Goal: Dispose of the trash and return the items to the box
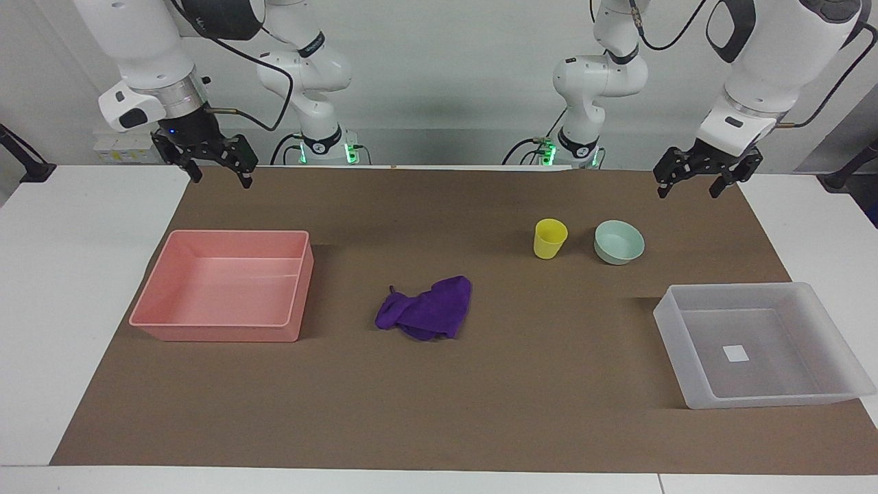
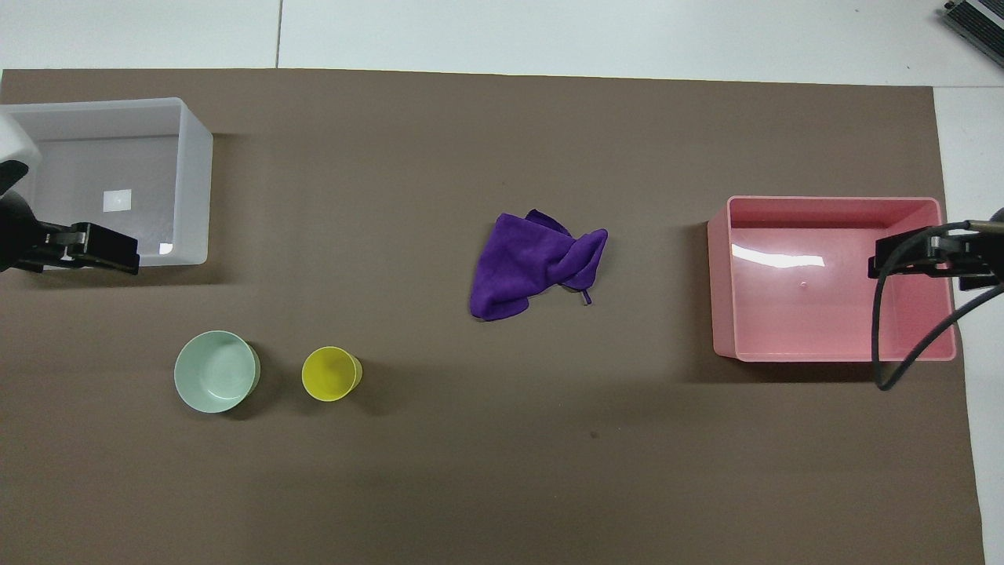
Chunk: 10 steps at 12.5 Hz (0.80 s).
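**A:** Start at your left gripper (image 1: pixel 697 182). It hangs with its fingers spread and nothing between them, above the mat's edge at the left arm's end. I'd guess that spot was chosen because the bowl (image 1: pixel 619 241) and cup (image 1: pixel 550 238) stand just ahead of it.

**B:** And the right gripper (image 1: pixel 219 171)?

**A:** Also spread and empty, in the air above the pink tray at the right arm's end. Neither gripper touches anything.

**B:** Where do your task things lie?

**A:** The bowl and cup stand upright side by side, close but apart, the bowl toward the left arm's end. The box (image 1: pixel 669 322), with its white sticker, sits farther from the robots than those two and holds nothing yet. The rag (image 1: pixel 429 312) lies crumpled mid-table, well apart from both trays and farther from the robots than the cup.

**B:** Why that layout?

**A:** My reading: each arm gets its own job. Your left arm has the bowl, cup and box all at its end. The pink tray at the right arm's end looks like the trash bin, so the rag probably falls to your right arm.

**B:** How far along?

**A:** No step is done yet; all three things are on the mat.
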### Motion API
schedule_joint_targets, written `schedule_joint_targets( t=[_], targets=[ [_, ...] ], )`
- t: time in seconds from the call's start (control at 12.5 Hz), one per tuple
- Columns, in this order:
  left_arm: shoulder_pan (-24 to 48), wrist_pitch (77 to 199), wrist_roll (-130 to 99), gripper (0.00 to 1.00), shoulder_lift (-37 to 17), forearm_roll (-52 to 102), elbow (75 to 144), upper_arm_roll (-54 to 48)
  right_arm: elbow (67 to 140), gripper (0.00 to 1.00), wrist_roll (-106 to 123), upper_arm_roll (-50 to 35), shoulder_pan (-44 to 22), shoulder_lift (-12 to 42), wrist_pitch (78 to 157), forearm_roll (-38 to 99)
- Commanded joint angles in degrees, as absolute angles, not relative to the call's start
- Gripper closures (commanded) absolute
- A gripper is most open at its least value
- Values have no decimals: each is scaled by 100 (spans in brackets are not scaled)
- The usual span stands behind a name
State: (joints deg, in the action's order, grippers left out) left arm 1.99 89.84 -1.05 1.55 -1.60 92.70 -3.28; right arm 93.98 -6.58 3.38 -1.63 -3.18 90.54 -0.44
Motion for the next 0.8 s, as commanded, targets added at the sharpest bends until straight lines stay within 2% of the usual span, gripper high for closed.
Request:
schedule_joint_targets(
  t=[0.0, 0.48, 0.72],
  targets=[
    [211, 8833, -105, 0, 88, -229, 9114, -316, 9527, 0, -536, 325, -202, -439, 9141, 53],
    [272, 8833, -114, 0, 79, -229, 9123, -316, 9633, 0, -422, 325, -281, -396, 9483, 132],
    [281, 8833, -141, 0, 79, -229, 9123, -316, 9799, 0, -886, 316, -912, 16, 10332, 185]
  ],
)
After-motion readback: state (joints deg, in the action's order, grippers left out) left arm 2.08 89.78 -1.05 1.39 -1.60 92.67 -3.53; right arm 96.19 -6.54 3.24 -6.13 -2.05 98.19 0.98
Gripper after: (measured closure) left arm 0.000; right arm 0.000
